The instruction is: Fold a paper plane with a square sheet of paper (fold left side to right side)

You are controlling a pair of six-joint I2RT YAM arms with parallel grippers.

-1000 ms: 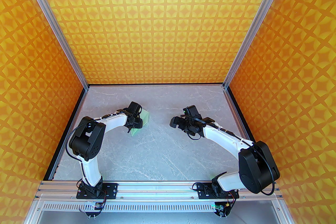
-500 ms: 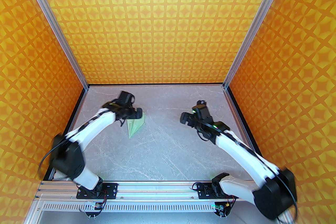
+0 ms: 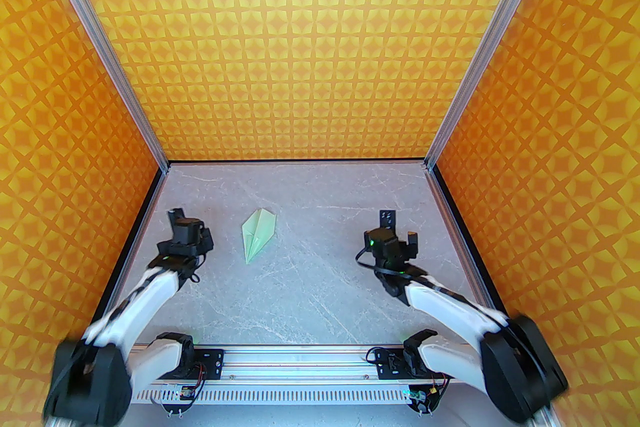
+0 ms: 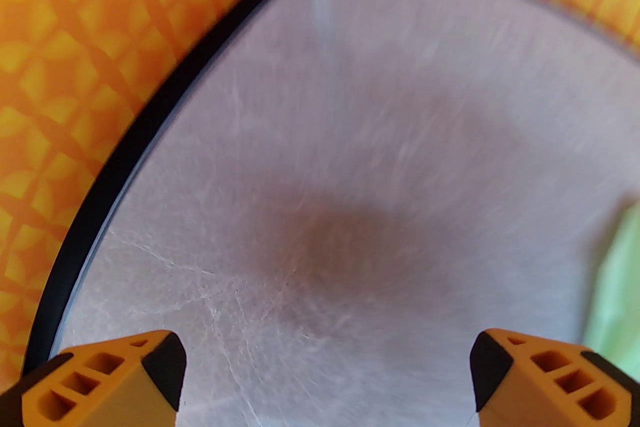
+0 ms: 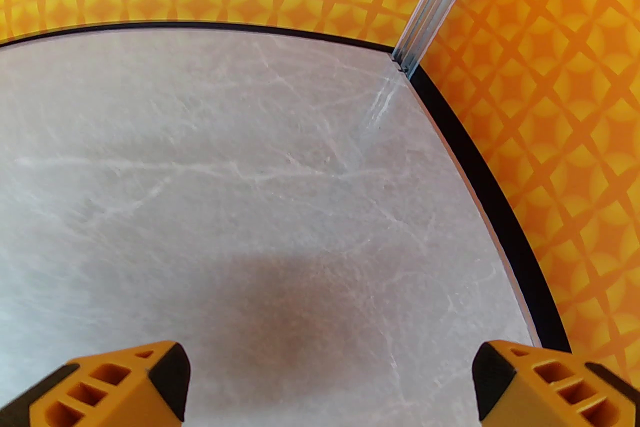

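Note:
The paper plane [image 3: 258,234], a slim pale mint-green dart with creased wings, lies flat on the grey marbled table [image 3: 320,285], its tip pointing toward the near left. Its green edge [image 4: 617,295] shows blurred at the right border of the left wrist view. My left gripper [image 3: 186,227] hovers well to the left of it, open with nothing between its orange fingers [image 4: 115,380]. My right gripper [image 3: 397,225] is far to the right, near the right wall, also open and empty, with bare table between its fingertips [image 5: 540,380].
Orange patterned walls [image 3: 320,39] close the table in on three sides, with aluminium posts [image 3: 432,154] at the back corners. A black strip [image 5: 495,194] edges the table. The aluminium rail [image 3: 310,357] with both arm bases runs along the near edge.
The left gripper has opened and let go of the paper plane, then swung back left toward the wall. The right arm has pulled back to the right. The plane now lies alone.

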